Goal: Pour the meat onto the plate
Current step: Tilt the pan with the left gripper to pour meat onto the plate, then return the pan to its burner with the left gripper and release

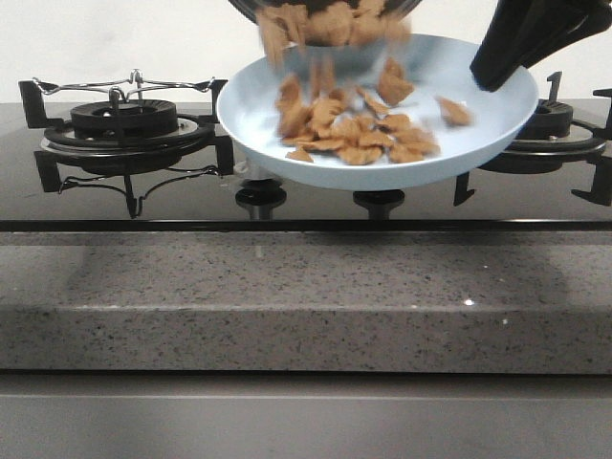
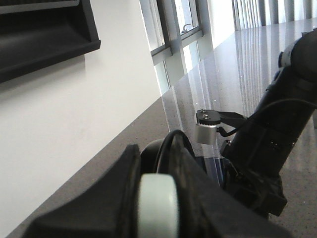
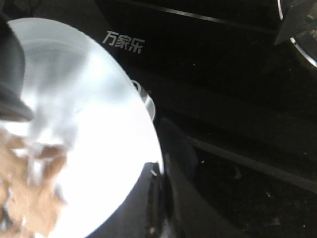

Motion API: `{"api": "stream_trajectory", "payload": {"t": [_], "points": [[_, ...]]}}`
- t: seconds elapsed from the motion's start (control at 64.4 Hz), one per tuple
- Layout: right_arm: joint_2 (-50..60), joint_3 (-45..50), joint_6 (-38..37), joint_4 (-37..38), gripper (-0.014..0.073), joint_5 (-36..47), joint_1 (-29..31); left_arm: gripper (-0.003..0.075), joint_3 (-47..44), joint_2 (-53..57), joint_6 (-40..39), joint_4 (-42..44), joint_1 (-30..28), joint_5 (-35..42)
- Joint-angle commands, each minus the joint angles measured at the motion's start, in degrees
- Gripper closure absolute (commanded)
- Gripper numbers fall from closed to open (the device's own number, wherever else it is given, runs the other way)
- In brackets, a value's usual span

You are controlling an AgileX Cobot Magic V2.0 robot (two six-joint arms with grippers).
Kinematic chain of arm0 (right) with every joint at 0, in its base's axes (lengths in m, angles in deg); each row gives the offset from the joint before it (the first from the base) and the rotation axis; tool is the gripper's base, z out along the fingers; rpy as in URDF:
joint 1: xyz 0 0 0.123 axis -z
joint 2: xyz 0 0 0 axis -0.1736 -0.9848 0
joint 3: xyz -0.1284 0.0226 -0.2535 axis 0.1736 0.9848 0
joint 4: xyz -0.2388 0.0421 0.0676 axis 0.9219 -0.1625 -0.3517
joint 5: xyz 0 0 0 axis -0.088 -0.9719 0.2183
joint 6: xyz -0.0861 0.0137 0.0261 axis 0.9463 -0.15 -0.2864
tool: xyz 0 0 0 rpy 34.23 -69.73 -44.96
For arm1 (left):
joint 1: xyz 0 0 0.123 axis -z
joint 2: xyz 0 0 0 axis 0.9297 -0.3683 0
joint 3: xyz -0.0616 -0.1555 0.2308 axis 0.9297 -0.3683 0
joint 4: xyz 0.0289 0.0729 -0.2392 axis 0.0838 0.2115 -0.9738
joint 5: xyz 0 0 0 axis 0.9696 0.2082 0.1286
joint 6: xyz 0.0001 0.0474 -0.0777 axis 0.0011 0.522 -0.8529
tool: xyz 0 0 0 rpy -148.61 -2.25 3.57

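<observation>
Right gripper clamped on pale rim of plate (image 1: 497,143), holding it tilted above stove (image 1: 124,129). Left gripper closed on pan handle. Meat (image 1: 359,134) lay heaped in plate's lower half; more pieces blurred, tumbling from dark pan (image 1: 325,10) at top edge. Right gripper (image 1: 521,38) angled up right. Stove glass read "万家乐" (image 3: 123,43).
</observation>
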Motion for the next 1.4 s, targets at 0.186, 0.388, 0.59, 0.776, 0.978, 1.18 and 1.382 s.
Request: {"api": "stream_trajectory", "payload": {"t": [0.186,0.388,0.59,0.776,0.978,1.18,1.382], "points": [[2.2,-1.5,0.2,-1.3,0.0661,3.1,0.1,0.0741,2.2,2.3,5.5,-4.8,0.5,-4.7],[2.2,-1.5,0.2,-1.3,0.0661,3.1,0.1,0.0741,2.2,2.3,11.9,-5.1,0.5,-8.8],[2.2,-1.5,0.2,-1.3,0.0661,3.1,0.1,0.0741,2.2,2.3,11.9,-5.1,0.5,-8.7],[2.2,-1.5,0.2,-1.3,0.0661,3.1,0.1,0.0741,2.2,2.3,11.3,-5.1,0.5,-8.4],[2.2,-1.5,0.2,-1.3,0.0661,3.1,0.1,0.0741,2.2,2.3,-1.9,-5.1,0.4,0.7],[2.2,-1.5,0.2,-1.3,0.0661,3.1,0.1,0.0741,2.2,2.3,-16.9,-6.0,0.3,17.2],[2.2,-1.5,0.2,-1.3,0.0661,3.1,0.1,0.0741,2.2,2.1,-25.4,-7.9,0.3,32.4]]}}
